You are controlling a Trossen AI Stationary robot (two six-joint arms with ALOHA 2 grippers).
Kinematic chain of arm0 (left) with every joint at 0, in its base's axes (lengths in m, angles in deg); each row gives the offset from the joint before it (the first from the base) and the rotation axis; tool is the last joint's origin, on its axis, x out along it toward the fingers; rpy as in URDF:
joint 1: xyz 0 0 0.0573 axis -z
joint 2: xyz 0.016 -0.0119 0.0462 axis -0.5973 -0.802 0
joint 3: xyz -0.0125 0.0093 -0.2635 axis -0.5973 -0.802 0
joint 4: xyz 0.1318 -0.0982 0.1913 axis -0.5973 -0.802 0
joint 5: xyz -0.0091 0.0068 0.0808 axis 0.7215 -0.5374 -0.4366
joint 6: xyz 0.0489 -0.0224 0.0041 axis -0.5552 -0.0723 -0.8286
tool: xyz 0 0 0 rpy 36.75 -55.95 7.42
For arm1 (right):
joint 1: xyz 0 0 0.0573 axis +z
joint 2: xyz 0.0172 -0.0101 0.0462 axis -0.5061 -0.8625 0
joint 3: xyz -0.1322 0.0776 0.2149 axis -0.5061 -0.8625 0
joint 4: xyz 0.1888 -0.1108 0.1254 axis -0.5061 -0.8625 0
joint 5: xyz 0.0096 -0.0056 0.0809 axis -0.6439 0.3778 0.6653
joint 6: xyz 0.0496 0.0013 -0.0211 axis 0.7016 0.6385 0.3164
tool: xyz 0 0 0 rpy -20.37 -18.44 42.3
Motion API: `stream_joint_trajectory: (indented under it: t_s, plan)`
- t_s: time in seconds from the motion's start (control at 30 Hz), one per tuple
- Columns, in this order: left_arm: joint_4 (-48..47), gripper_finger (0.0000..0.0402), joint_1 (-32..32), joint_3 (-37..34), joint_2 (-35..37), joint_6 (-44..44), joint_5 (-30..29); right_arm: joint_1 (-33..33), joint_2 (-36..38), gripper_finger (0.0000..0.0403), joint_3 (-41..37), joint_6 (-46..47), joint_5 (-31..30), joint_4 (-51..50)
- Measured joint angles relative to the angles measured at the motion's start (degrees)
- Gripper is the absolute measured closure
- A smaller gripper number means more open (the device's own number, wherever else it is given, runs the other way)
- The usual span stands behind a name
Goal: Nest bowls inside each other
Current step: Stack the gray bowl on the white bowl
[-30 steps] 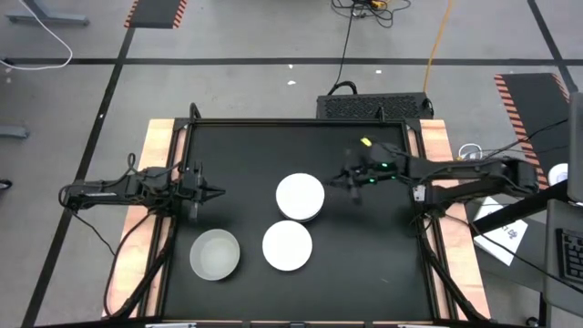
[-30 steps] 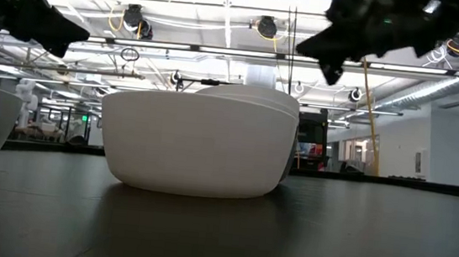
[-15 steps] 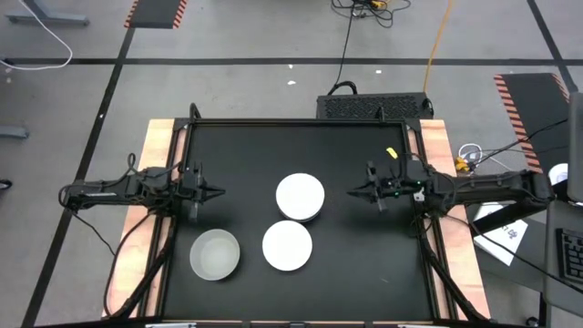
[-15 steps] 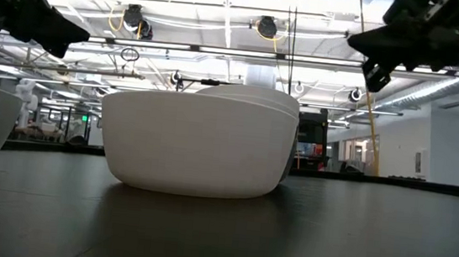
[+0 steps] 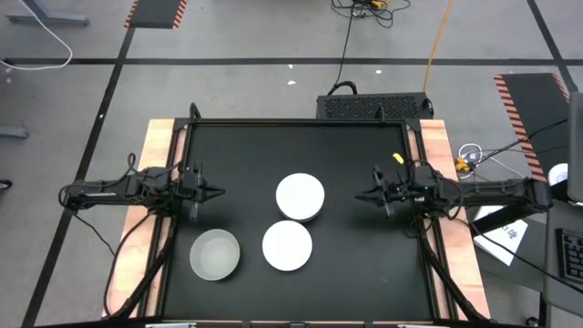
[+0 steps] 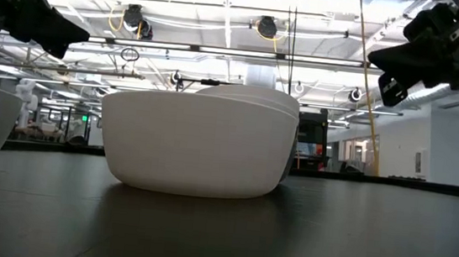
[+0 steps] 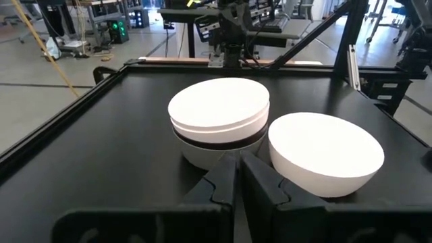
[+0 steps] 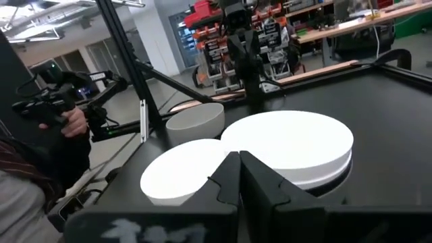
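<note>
Hovering at the counter's (image 5: 237, 146) left edge, the left pincer (image 5: 215, 192) points inward, fingers pressed together, holding nothing. Just in front of it, near the front-left of the black surface, sits one pale grey bowl (image 5: 215, 254), open side up, on its own. Right of that, a white bowl (image 5: 288, 245) rests open side up, base on the counter. Behind it and nearly touching stands the nested stack (image 5: 300, 197): white bowls on top, a dark band showing between layers in the left wrist view. Well apart, at the right edge, the right pincer (image 5: 363, 194) hangs above the surface, fingers pressed together, empty. A person's hand (image 8: 71, 123) shows beyond the counter.
</note>
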Motion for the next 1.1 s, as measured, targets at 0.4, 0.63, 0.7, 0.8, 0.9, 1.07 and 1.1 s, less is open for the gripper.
stream_joint_trajectory:
  t_s: [0.4,0.63,0.7,0.8,0.9,1.07,1.1]
  plan:
    - [0.4,0.0378,0.0,0.0,0.0,0.0,0.0,0.0,4.7,0.0403,-4.9,-2.0,0.2,0.5]
    - [4.8,0.0378,0.0,0.0,0.0,0.8,3.5,0.0,4.7,0.0403,-5.0,-4.7,0.2,0.5]
    - [7.4,0.0378,0.0,0.0,0.0,0.8,3.5,0.0,4.7,0.0403,-5.0,-5.6,0.2,0.5]
    - [10.9,0.0378,0.0,0.0,0.0,0.6,4.1,0.0,4.7,0.0403,-5.0,-6.1,0.2,0.5]
    - [13.4,0.0375,0.0,0.0,0.0,1.4,6.7,0.0,4.7,0.0403,-5.1,-4.9,0.3,1.4]
    - [16.7,0.0328,0.0,0.0,0.0,9.0,9.7,0.0,4.7,0.0403,-5.1,-2.9,0.4,2.4]
    - [16.6,0.0313,0.0,0.0,0.0,10.7,10.7,0.0,4.7,0.0403,-5.1,-2.5,0.6,2.4]
